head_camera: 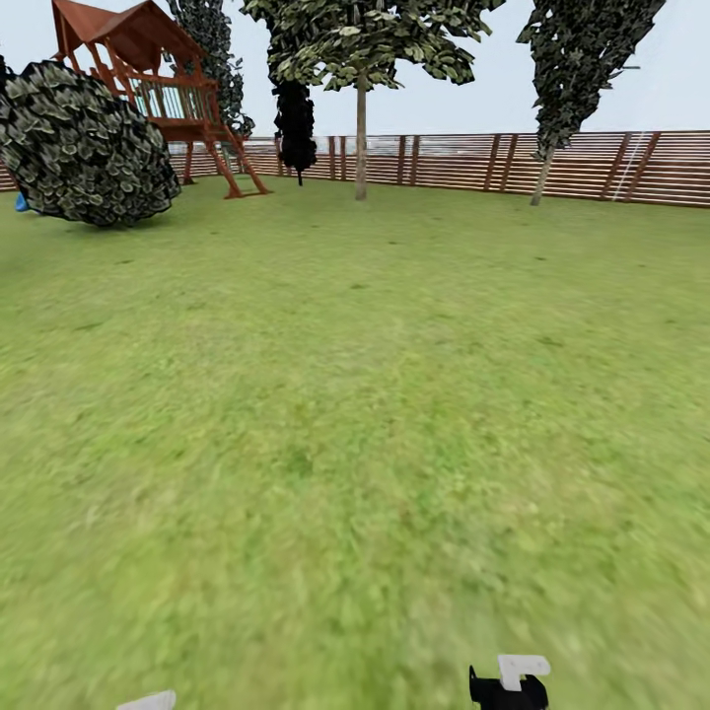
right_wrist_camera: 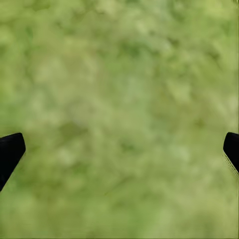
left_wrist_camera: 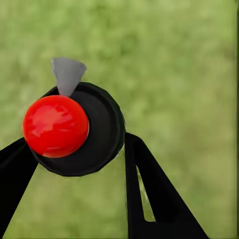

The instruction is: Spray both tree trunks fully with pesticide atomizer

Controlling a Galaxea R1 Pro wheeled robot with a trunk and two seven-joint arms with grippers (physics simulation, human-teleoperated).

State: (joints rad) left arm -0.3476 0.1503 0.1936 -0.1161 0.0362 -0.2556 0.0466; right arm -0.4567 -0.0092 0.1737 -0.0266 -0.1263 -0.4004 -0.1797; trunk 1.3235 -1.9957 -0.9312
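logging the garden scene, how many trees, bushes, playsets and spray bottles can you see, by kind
pale-trunked trees: 2, one by the fence middle, one further right
dark narrow trees: 2
round bush: 1
wooden playset: 1
pesticide atomizer, between the left gripper's fingers: 1
total: 7

Red-brown wooden playhouse (head_camera: 158,94) behind a round dark bush (head_camera: 84,143)

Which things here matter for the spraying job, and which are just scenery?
For the job:
- pesticide atomizer, red-topped, gripped in the left tool
- tree trunk ahead by the fence
- second, leaning trunk further right

Just scenery:
- wooden playhouse
- round bush
- slat fence
- lawn
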